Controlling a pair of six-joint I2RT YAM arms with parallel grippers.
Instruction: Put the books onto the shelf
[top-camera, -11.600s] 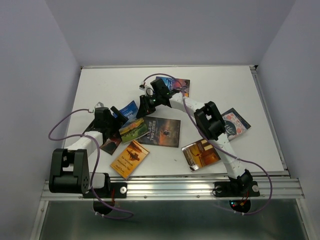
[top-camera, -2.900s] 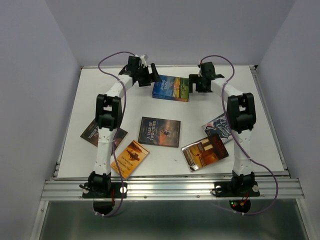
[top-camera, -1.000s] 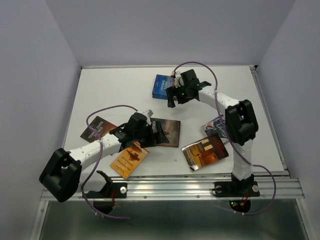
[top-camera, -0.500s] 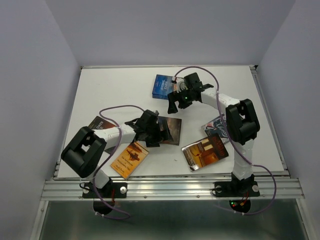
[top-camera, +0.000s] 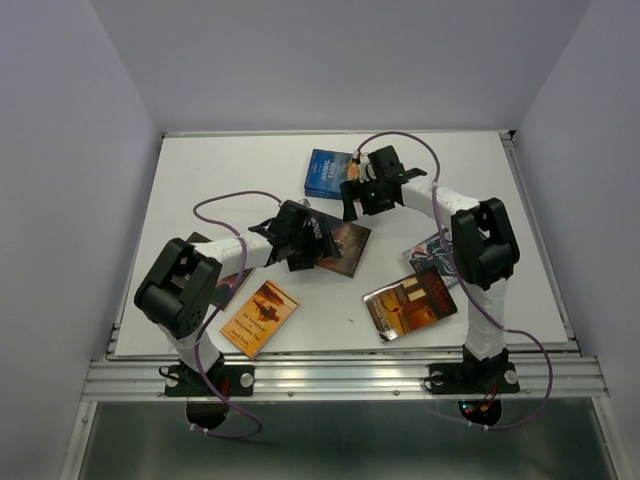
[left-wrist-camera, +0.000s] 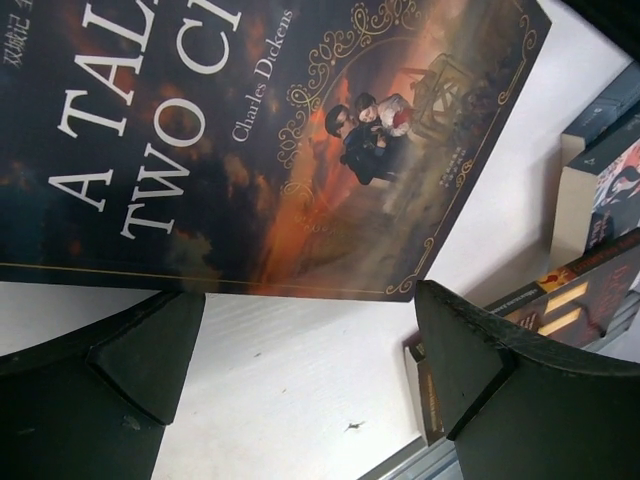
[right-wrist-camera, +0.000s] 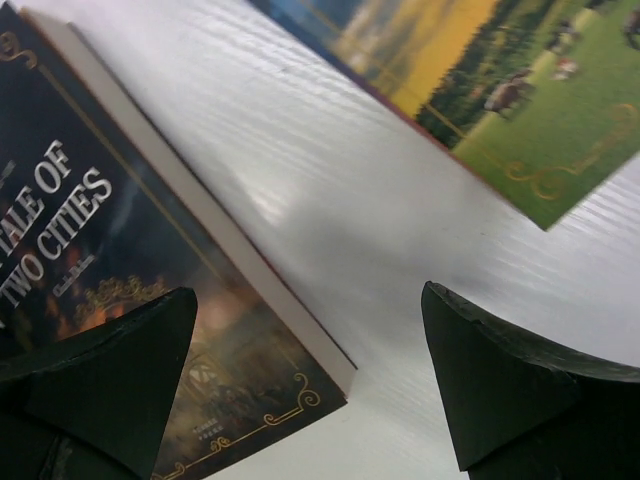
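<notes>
No shelf is in view. Several books lie flat on the white table (top-camera: 220, 180). The dark "A Tale of Two Cities" book (top-camera: 348, 246) (left-wrist-camera: 270, 150) (right-wrist-camera: 120, 270) sits mid-table. My left gripper (top-camera: 316, 242) (left-wrist-camera: 310, 360) hovers open at its near edge, holding nothing. My right gripper (top-camera: 352, 204) (right-wrist-camera: 310, 380) is open over the bare strip between that book's far corner and the blue landscape-cover book (top-camera: 326, 172) (right-wrist-camera: 500, 90). An orange book (top-camera: 260, 316), an amber book (top-camera: 410, 303) (left-wrist-camera: 590, 290) and a patterned book (top-camera: 432, 252) (left-wrist-camera: 605, 190) lie nearer the front.
A dark brown book (top-camera: 205, 245) at the left is mostly hidden under my left forearm. Purple cables loop above both arms. Grey walls close in the table on three sides. A metal rail (top-camera: 340, 375) runs along the front edge.
My left gripper has swung right and back onto the dark book's near edge, and that book has shifted slightly toward the back right. The right gripper has moved to the right. The left stays open, and the right has opened.
</notes>
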